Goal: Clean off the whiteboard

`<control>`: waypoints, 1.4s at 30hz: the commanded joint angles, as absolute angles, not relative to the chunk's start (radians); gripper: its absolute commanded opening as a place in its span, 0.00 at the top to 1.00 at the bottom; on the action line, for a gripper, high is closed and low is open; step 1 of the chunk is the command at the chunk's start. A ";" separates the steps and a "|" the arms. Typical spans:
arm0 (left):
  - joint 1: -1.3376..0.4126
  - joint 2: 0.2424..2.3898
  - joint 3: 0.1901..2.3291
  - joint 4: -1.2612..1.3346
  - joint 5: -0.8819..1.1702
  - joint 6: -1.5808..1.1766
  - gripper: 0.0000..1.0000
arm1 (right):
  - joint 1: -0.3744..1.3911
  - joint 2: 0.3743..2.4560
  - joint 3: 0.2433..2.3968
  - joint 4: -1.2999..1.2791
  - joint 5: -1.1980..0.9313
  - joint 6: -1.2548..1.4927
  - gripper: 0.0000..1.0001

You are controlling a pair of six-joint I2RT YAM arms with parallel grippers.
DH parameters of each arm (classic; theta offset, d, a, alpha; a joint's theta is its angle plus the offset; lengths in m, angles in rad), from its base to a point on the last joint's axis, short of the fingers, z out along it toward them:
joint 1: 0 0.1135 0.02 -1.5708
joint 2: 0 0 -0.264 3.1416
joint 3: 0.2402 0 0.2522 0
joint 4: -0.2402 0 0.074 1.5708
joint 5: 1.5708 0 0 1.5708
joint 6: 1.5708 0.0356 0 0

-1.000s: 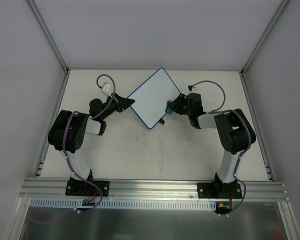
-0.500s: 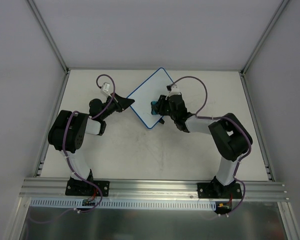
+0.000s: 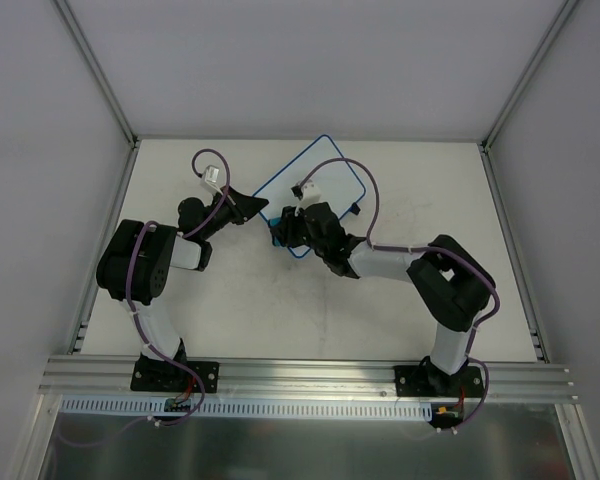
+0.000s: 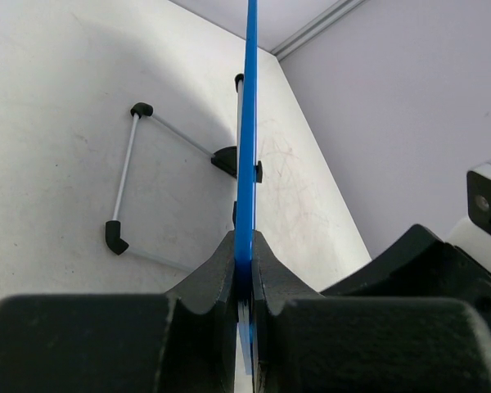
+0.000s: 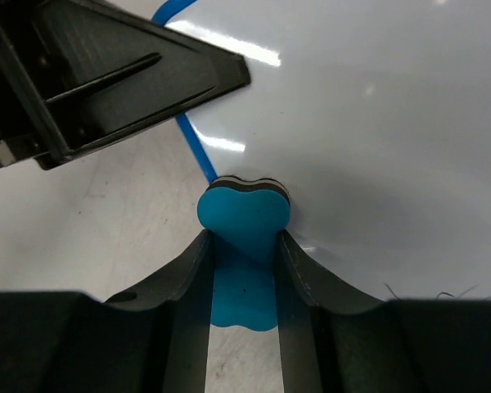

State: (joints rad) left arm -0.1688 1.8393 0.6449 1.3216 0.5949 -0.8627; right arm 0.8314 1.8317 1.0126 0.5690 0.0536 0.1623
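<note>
The whiteboard (image 3: 318, 152) is seen over the desk (image 3: 280, 310), turned corner-on, with its left corner pinched by the left end effector (image 3: 261, 207). In the left wrist view those fingers are pressed together on the thin blue rim (image 4: 250, 98), and only a narrow strip of the whiteboard is caught between them. A wire stand (image 4: 127, 172) is visible beneath the whiteboard; whether weight is carried by it cannot be told.

The right end effector (image 5: 243, 239) is clamped on a blue eraser (image 5: 244, 214), which is set across the rim, partly over the whiteboard's edge, near the held corner.

Several risks are judged from this:

- The eraser could be carried wholly past the rim and off the whiteboard, because it is already at the very edge of the face.
- The left fingers could be struck, since they are just beside the eraser's end of the whiteboard.
- The whiteboard could be twisted or levered out of the narrow pinch if the eraser is pressed down hard near that corner.
- Faint pen marks (image 5: 454, 292) near the lower edge of the right wrist view could be missed if strokes are kept to the held corner.
- The right arm's cable (image 3: 355, 170), draped across the whiteboard, could be snagged on its rim.
</note>
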 commanded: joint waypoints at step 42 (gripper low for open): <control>-0.187 1.862 0.649 1.485 0.666 -0.830 1.00 | 0.632 1.844 0.788 0.558 0.241 0.420 1.00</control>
